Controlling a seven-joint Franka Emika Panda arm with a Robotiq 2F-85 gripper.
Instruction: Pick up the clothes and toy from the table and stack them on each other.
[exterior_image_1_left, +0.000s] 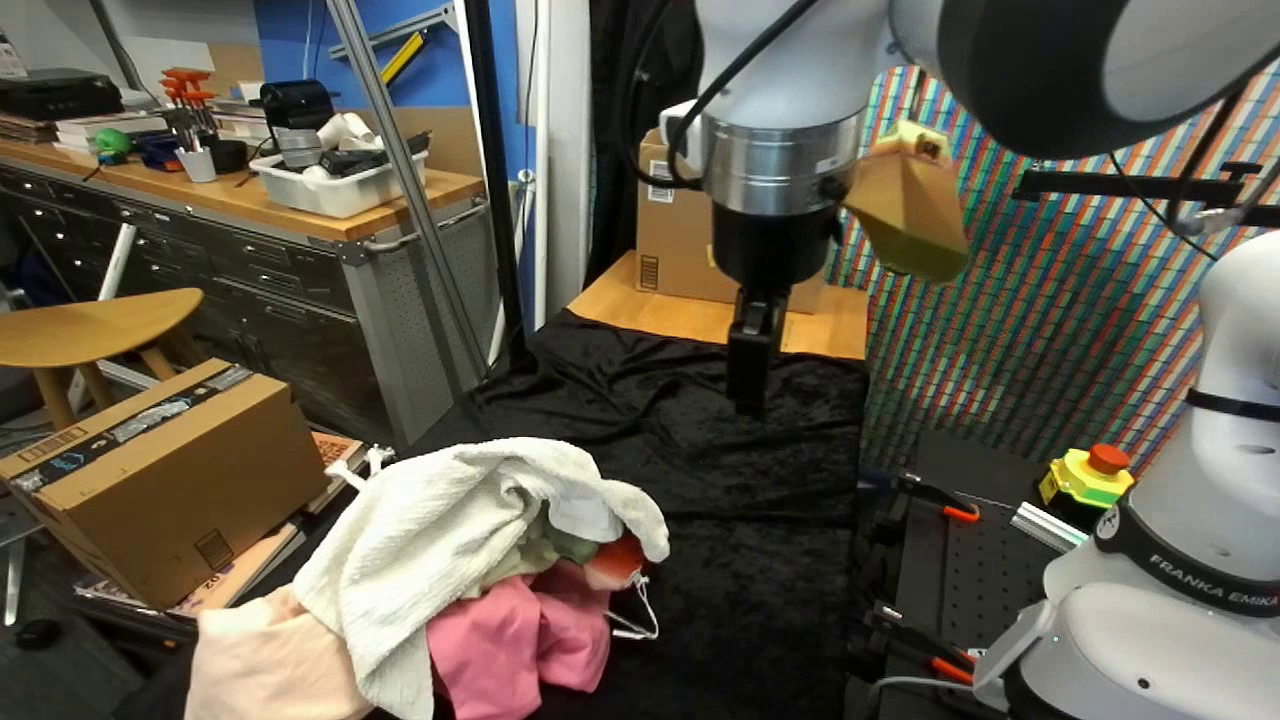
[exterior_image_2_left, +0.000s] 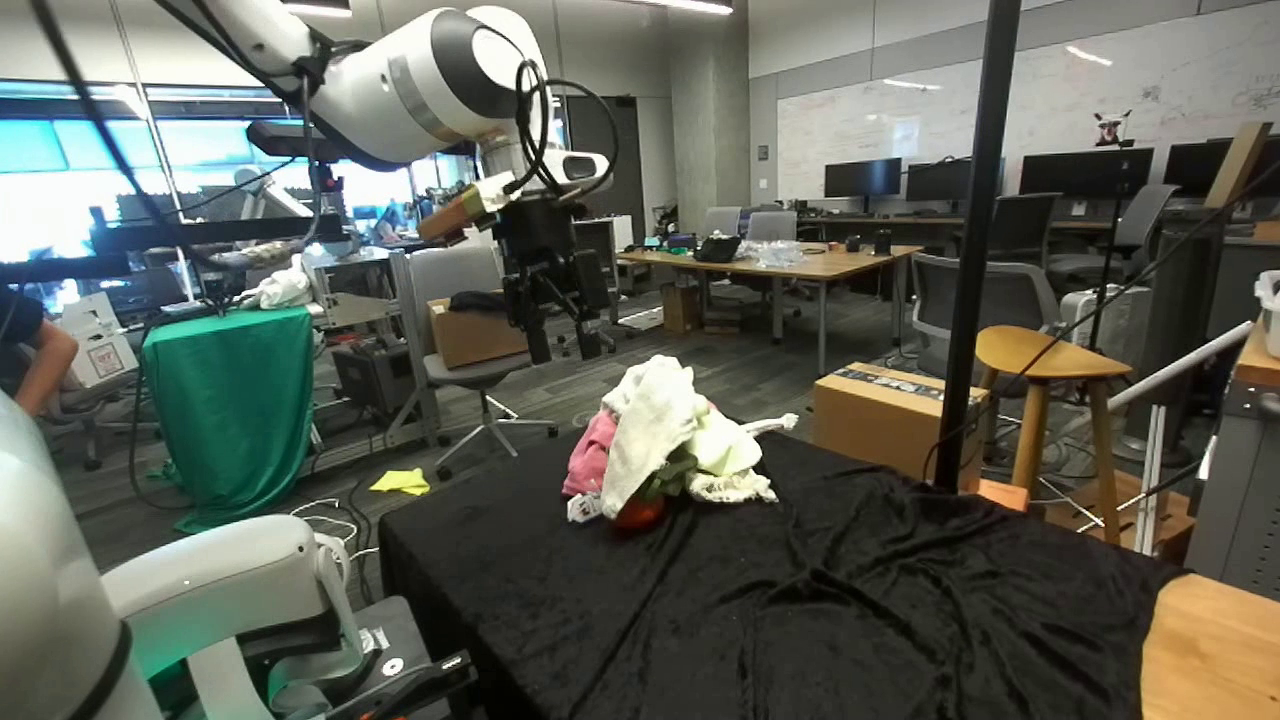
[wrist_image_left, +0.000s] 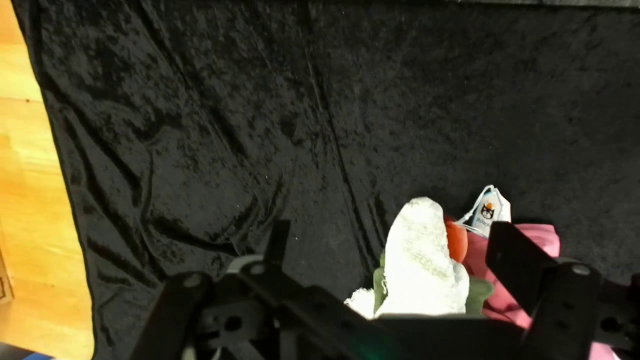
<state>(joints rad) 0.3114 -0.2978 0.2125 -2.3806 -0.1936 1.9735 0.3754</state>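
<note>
In an exterior view the end effector (exterior_image_1_left: 748, 405) points straight down above the bench (exterior_image_1_left: 650, 305), well apart from the pile (exterior_image_1_left: 520, 540); it shows edge-on, so its gap cannot be judged from there. The pile lies on the black cover (exterior_image_1_left: 745, 590) of the bench. A white cloth (exterior_image_1_left: 400, 570) drapes over the top, a pink cloth (exterior_image_1_left: 500, 645) bulges out beneath it, and a peach cloth (exterior_image_1_left: 275, 660) lies partly under the white. A red object (exterior_image_1_left: 616, 562), mostly hidden, pokes out below the white cloth's edge.

In an exterior view the 2 fingers (exterior_image_2_left: 540, 345) of the end effector (exterior_image_2_left: 564, 350) stand wide apart. The white cloth (exterior_image_2_left: 650, 425) forms the peak, with the pink cloth (exterior_image_2_left: 590, 455) at its side. Beneath the white, a green piece (exterior_image_2_left: 668, 475) shows above the red object (exterior_image_2_left: 640, 515), and a white tag (exterior_image_2_left: 584, 508) lies just below the pink cloth.

In the wrist view the fingers (wrist_image_left: 517, 265) also leave a broad gap, and the white cloth (wrist_image_left: 420, 260) appears between them. The red object (wrist_image_left: 456, 242) sits just beside the white cloth, near the white tag (wrist_image_left: 486, 212); the pink cloth (wrist_image_left: 542, 240) is partly behind a finger.
</note>
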